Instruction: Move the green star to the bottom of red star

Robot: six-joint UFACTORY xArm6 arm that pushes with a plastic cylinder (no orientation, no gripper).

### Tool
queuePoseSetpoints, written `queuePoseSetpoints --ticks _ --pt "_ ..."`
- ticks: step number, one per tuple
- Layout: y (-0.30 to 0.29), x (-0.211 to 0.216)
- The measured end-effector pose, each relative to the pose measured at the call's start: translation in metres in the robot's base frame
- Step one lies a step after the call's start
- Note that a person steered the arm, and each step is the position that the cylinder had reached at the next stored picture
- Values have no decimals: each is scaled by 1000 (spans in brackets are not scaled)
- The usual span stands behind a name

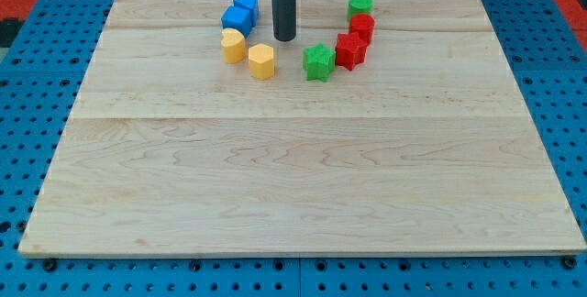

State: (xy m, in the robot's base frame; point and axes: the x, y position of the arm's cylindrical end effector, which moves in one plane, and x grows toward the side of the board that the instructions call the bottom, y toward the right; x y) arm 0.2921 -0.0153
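The green star (pixel 318 61) lies on the wooden board near the view's top, just left of and slightly below the red star (pixel 349 50), touching or nearly touching it. My tip (pixel 285 37) stands up and to the left of the green star, a short gap away, between it and the blue blocks. The rod comes down from the view's top edge.
A red block (pixel 362 27) and a green round block (pixel 359 5) sit above the red star. Two blue blocks (pixel 240 13) lie left of my tip, with a yellow block (pixel 233 46) and a yellow hexagon (pixel 261 60) below them. The wooden board (pixel 293 178) rests on a blue pegboard.
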Motion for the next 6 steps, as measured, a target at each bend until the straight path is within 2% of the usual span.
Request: queuePoseSetpoints --ticks 4,6 --pt "0 -8" --pt "16 27"
